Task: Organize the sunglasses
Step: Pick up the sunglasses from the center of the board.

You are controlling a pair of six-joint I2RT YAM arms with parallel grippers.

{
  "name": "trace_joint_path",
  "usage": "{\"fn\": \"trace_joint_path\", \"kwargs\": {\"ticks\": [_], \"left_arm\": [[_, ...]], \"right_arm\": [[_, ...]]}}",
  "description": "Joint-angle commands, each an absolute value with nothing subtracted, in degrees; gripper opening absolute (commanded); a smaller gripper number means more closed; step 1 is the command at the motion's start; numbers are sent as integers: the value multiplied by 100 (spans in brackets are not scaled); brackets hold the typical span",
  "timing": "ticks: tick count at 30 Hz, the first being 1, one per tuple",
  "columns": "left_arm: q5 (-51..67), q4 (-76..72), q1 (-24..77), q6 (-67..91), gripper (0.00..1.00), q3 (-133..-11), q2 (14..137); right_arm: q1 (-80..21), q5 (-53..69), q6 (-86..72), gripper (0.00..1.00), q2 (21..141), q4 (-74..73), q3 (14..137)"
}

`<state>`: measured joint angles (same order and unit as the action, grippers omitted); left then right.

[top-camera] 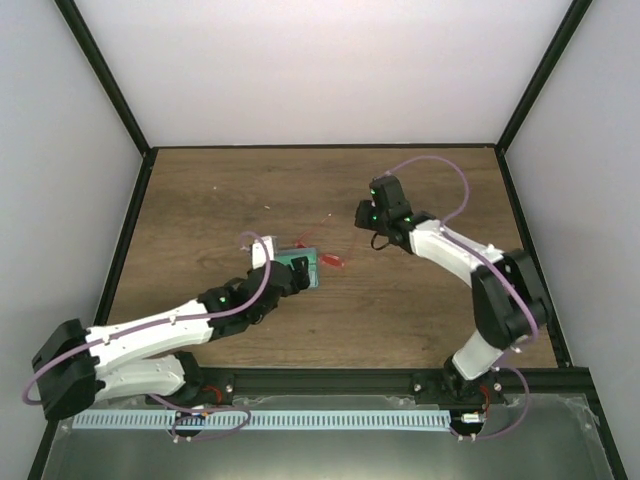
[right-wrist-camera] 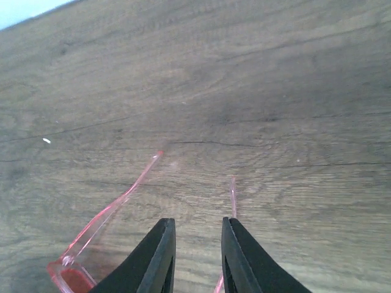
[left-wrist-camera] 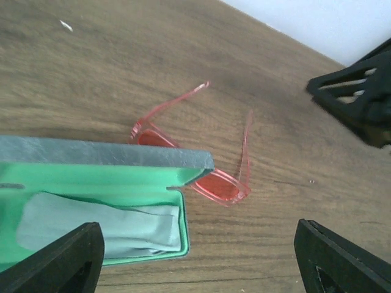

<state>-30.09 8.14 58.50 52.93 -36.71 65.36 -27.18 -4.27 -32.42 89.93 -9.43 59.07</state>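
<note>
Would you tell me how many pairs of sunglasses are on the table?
1. The sunglasses lie on the table beside the open case, arms unfolded. No other pair is inside the case, only a cloth.

a brown wooden table (top-camera: 420, 310) carries an open green-lined case (left-wrist-camera: 104, 152); red sunglasses (left-wrist-camera: 217, 185) lie just beside it, arms unfolded.

One pair of sunglasses (left-wrist-camera: 219, 185), with two red lenses and two thin arms, lies just ahead of the left gripper (left-wrist-camera: 198, 259). One open case (left-wrist-camera: 104, 160), near one of that gripper's fingers, holds one cloth (left-wrist-camera: 91, 223). There are two grippers; the right gripper (right-wrist-camera: 197, 244) hangs over the two arm tips.
</note>
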Motion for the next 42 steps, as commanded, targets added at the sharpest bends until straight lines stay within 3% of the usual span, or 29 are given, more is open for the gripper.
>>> {"fn": "trace_joint_path", "kwargs": {"ticks": [1,4,8,18,32,39,42], "left_arm": [[-3486,1150,5862,5162,90,-3401,5770],[-3702,1334,5857,5244,93,-3145,5238],[-3976,1592,5852,5261,95,-3033,4867],[-4209,1903,5851,5288,98,-2975,4328],[-4157,2029,5846,5247,99,-2973,4092],[-4113,1997,5853,5238,99,-2936,4084],[-4130,1993,5849,5239,99,-2918,4085]], "right_arm": [[-2699,-24,-3330,27,9812,-1535,6545],[-2699,116,-3380,50,10237,-1540,6736],[-2729,222,-3449,58,10562,-1722,6966],[-3136,-307,-3480,42,11141,-2431,7449],[-3327,-358,-3465,53,10483,-2682,6874],[-3375,-258,-3402,52,10711,-2641,6925],[-3378,-262,-3393,46,10859,-2614,6958]]}}
